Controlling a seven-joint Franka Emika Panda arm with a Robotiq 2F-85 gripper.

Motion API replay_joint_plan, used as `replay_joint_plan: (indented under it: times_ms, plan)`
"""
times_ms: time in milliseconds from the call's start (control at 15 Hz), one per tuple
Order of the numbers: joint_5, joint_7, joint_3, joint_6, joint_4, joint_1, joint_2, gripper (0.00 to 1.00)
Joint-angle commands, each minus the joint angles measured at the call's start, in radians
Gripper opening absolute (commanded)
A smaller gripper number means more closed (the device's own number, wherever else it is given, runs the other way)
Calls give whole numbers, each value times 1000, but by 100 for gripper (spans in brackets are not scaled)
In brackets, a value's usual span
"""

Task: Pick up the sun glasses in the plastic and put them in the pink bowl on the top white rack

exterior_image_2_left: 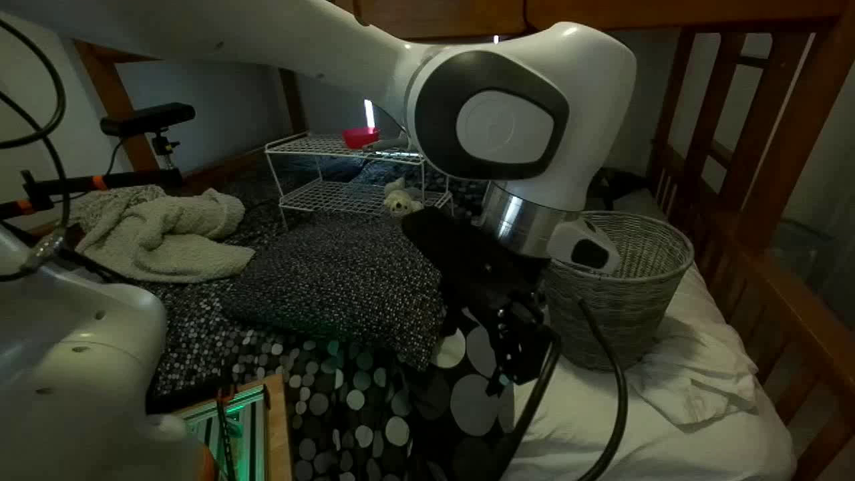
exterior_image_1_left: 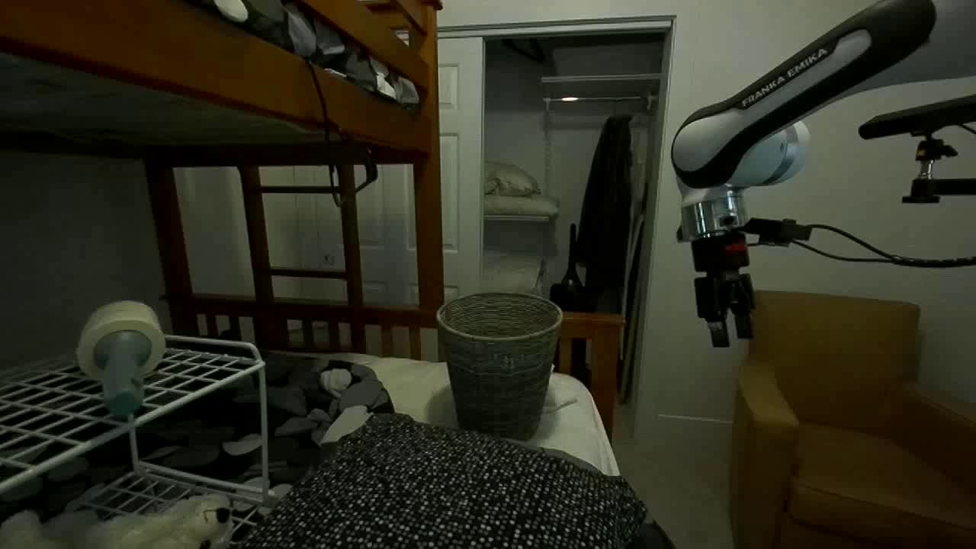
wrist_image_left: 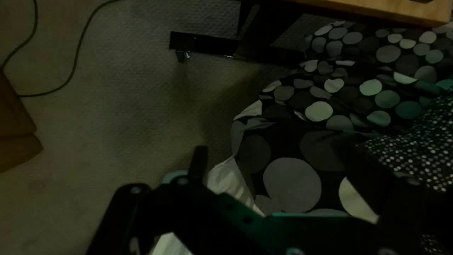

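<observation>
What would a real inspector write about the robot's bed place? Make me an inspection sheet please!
Surface: polka-dot bedding, white sheet and dotted pillow on a bed
Job's things: white rack on the bedding, pink bowl on its top shelf; sunglasses: nothing seen
Clutter: woven basket standing on the sheet; plush toy by the rack's lower shelf; rumpled pale blanket; maybe a lint roller on the rack
End effector: open, pointing down, nothing seen in its grasp
Cables: black cables come off the wrist; a thin cable lies on the carpet
Surroundings: armchair, wooden bunk frame, open closet; dim light
</observation>
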Motion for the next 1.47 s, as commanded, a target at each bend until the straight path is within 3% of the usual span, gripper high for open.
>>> replay_joint_plan:
  times_ms: [0, 800, 933, 1133, 1400]
  plan:
    - [3, -2, 10, -1, 1, -11, 1, 100]
    - [3, -2, 10, -1, 1, -12, 1, 100]
    - [101, -15, 19, 111, 3, 19, 11, 100]
    - [240, -2, 107, 294, 28, 102, 48, 100]
    - [284, -10, 232, 542, 129, 202, 160, 100]
